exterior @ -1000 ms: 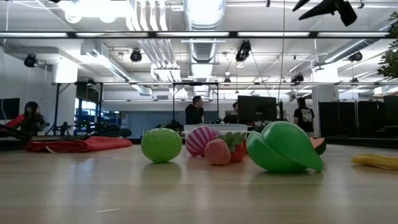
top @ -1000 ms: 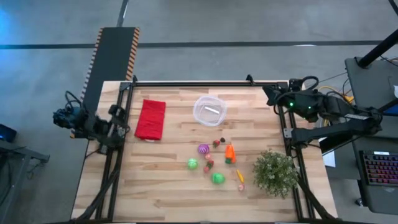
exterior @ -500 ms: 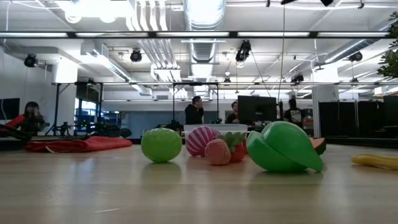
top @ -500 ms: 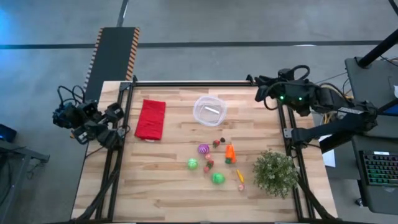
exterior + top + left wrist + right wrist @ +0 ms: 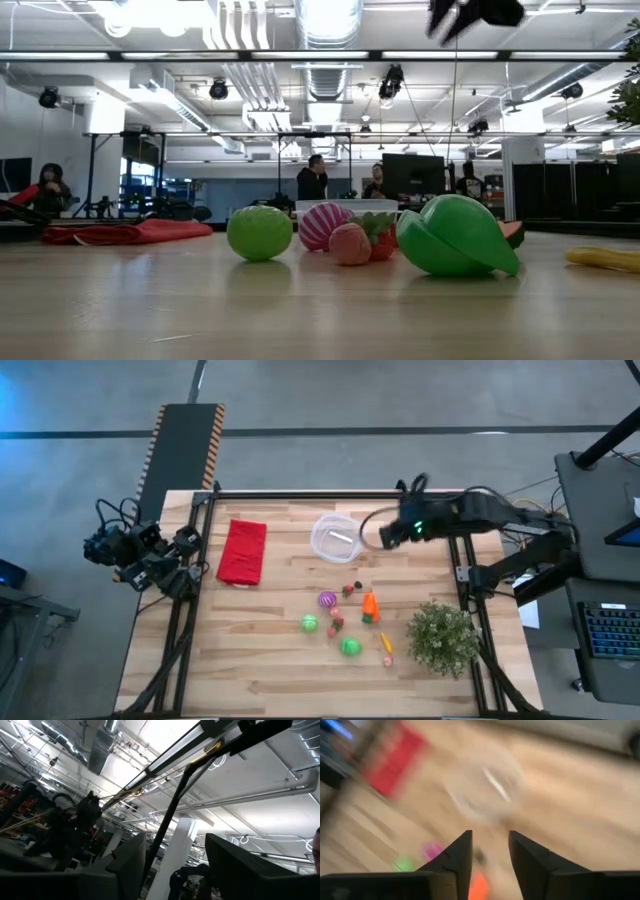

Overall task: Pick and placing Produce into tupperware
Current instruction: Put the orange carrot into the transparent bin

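Right claw (image 5: pixel 385 536), fingers spread and empty, is hovering beside the tupperware (image 5: pixel 336 537), while the produce (image 5: pixel 346 615), clustered mid-tabletop, is looking light, hard, slippery plastic, best pinched across each piece's middle.

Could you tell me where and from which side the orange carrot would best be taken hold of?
Probably across the middle of its orange body, coming straight down from above. In the high view the carrot lies flat on the table with its long axis running roughly front to back, so pincer fingers closing across its narrow width should fit. The small red piece beside it leaves only modest room on that side.
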